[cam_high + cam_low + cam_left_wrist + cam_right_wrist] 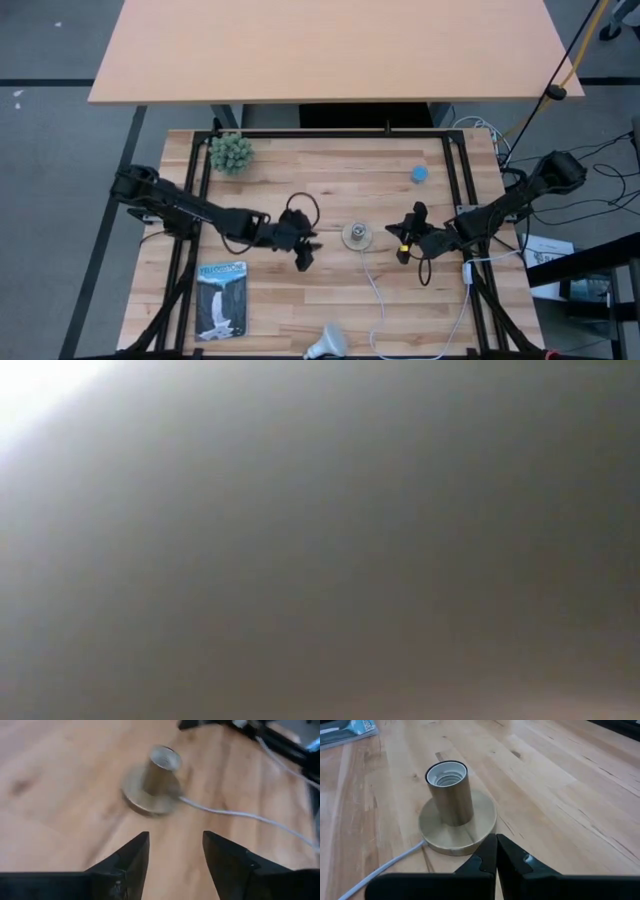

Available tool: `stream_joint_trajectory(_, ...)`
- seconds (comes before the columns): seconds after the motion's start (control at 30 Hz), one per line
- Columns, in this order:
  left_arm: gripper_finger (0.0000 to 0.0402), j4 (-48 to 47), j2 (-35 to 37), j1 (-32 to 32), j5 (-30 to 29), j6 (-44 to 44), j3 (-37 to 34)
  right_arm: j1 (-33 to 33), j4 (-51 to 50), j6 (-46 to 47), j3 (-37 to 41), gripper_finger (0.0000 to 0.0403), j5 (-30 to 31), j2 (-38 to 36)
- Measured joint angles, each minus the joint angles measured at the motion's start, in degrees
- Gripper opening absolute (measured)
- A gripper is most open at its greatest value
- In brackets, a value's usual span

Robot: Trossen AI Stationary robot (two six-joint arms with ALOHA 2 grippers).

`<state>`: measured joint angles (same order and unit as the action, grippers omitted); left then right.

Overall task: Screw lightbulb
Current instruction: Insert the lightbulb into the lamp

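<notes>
The lightbulb [326,343] is seen lying at the near edge of the bench [300,300], untouched. It is judged light, smooth and fragile; its cone body is best gripped. The left hand [303,256] is spread empty; the right hand [403,250] is closed empty, beside the socket [358,236].

No readable text anywhere but the booklet's title. The booklet [222,299] on the counter [330,190] shows a waterfall picture with a title strip reading roughly 'YELLOWSTONE'; the same in the right wrist view, where its print at the corner is blurred.
</notes>
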<state>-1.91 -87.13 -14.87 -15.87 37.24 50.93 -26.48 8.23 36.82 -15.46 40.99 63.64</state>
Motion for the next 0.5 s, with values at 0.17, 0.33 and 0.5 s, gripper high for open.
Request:
stream_joint_trajectory(0.17,0.0179,-13.8,-0.8,-4.0,0.7,4.8,5.8,0.0,-0.1,0.0,0.0,0.0000,0.0,0.0)
stream_joint_trajectory(0.33,0.0174,-24.6,-3.5,-5.2,6.9,7.5,12.8,0.0,-1.2,0.0,0.0,0.0000,0.0,0.0)
stream_joint_trajectory(0.5,0.0174,-25.0,-7.9,-6.7,9.8,9.6,16.4,0.0,-2.3,1.0,0.0,0.0000,-0.4,0.0)
